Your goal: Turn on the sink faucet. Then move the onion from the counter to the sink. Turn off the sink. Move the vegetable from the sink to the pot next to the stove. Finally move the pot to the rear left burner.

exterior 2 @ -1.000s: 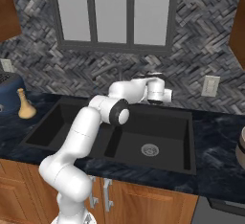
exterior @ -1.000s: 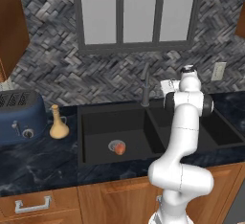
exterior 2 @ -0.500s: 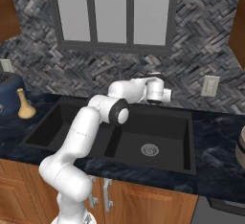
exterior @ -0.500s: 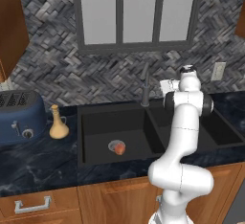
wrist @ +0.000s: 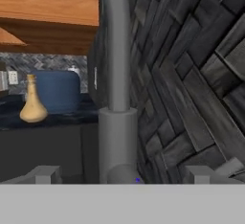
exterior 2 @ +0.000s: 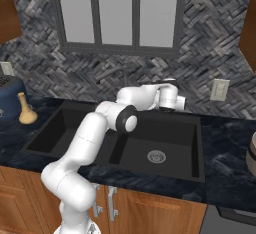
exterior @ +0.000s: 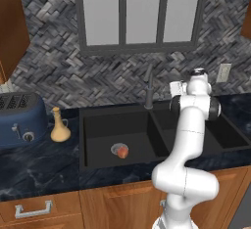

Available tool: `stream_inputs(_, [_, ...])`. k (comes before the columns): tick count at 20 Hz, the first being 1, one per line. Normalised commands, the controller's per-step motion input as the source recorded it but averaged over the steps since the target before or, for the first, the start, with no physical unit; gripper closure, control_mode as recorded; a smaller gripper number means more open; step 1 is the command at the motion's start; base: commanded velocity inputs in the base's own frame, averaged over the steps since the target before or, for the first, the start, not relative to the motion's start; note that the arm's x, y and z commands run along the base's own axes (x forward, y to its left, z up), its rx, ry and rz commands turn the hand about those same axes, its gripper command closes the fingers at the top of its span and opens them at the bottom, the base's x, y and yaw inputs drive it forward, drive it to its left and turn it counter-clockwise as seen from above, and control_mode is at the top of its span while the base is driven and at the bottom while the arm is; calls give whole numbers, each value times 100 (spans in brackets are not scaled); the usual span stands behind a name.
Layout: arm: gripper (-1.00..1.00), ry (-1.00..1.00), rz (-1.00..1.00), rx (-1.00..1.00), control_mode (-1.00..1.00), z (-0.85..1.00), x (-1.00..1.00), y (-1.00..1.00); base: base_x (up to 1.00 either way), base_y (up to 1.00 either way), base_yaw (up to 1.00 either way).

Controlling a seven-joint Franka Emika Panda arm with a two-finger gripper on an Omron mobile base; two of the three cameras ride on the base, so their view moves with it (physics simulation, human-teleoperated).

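The slim dark grey sink faucet (exterior: 148, 87) stands behind the divider of the black double sink (exterior: 81, 125). In the hand view its upright column (wrist: 115, 74) rises close up, between my two fingertips (wrist: 45, 174). My gripper (wrist: 123, 176) is open, with both jaws short of the faucet, to its right, not touching it. From the left base view the gripper (exterior: 171, 90) hangs just right of the faucet, above the right basin. The orange-red onion (exterior: 122, 151) lies by the drain in the left basin. The tan pot (exterior 2: 252, 154) peeks in at the right edge.
A tan narrow-necked vase (exterior: 60, 126) and a blue toaster (exterior: 20, 118) stand on the dark marbled counter (exterior: 39, 162) left of the sink. The herringbone tile wall (wrist: 191, 74) is close behind the faucet. Below the window, the right basin's drain (exterior 2: 156, 155) is bare.
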Motion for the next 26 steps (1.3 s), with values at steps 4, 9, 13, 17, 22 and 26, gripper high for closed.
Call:
stream_inputs(4, [-100, -8, 0, 2, -100, -7, 0, -41, 0, 0, 0])
stream_inputs(9, [-100, -7, 0, 1, -100, 0, -8, -28, 0, 0, 0])
stream_inputs(13, [-100, -10, 0, 0, -100, 1, -40, -2, 0, 0, 0])
stream_inputs(17, [-100, -12, 0, 0, -100, 7, -59, 12, 0, 0, 0])
stream_inputs(22, [-100, -14, 0, 0, -100, 11, -68, 20, 0, 0, 0])
stream_inputs(26, [-100, -15, 0, 0, -100, 23, -70, 22, 0, 0, 0])
